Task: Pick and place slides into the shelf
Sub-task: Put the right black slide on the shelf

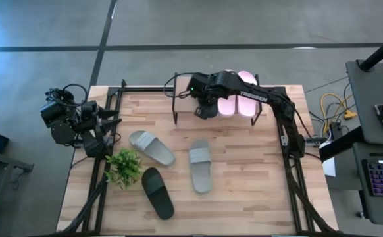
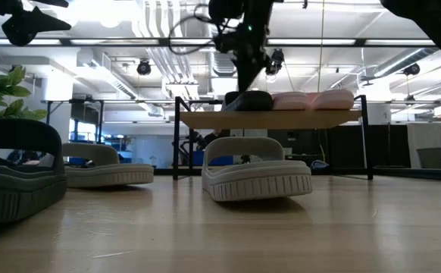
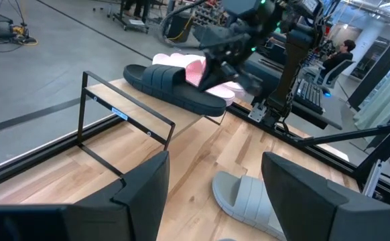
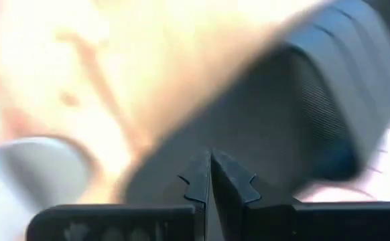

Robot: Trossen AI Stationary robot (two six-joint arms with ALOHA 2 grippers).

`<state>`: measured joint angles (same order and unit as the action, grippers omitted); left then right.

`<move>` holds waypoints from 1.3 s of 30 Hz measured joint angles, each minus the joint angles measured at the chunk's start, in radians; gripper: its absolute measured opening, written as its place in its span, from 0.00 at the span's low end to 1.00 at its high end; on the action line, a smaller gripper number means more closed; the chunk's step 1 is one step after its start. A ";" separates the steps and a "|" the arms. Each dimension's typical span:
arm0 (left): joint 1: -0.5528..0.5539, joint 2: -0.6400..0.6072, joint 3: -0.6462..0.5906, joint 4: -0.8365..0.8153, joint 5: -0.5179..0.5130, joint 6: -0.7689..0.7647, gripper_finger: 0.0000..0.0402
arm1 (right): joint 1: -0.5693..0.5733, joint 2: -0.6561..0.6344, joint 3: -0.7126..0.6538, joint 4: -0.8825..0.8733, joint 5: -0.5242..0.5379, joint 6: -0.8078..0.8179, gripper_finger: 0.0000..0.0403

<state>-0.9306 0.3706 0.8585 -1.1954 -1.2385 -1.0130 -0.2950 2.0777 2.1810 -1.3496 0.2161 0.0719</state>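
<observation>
Three slides up on the shelf, two pink and one black under the right end effector, fingers together; two grey, one black left on the worktop; left end effector waiting apart.

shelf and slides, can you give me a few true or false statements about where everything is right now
1. Both pink slides lie on the shelf. True.
2. The right gripper stands wide open above the shelf. False: its fingers are shut, right over the black slide on the shelf.
3. Two grey slides lie on the table. True.
4. Both black slides are on the shelf. False: a second black slide lies on the table beside the small plant.
5. The left gripper holds a grey slide. False: it is open and empty at the table's left edge.
</observation>
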 joint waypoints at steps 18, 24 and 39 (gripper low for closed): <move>0.000 0.000 -0.001 0.003 -0.001 -0.001 0.56 | -0.044 0.125 0.073 0.291 -0.097 -0.071 0.02; 0.000 0.000 -0.001 0.007 -0.001 -0.001 0.56 | -0.070 0.161 0.073 0.292 -0.018 -0.097 0.02; 0.000 0.000 -0.001 0.006 -0.001 -0.002 0.56 | -0.089 0.157 0.073 0.212 0.084 -0.103 0.02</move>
<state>-0.9302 0.3702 0.8577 -1.1892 -1.2392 -1.0145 -0.3840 2.2344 2.2539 -1.1377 0.3000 -0.0312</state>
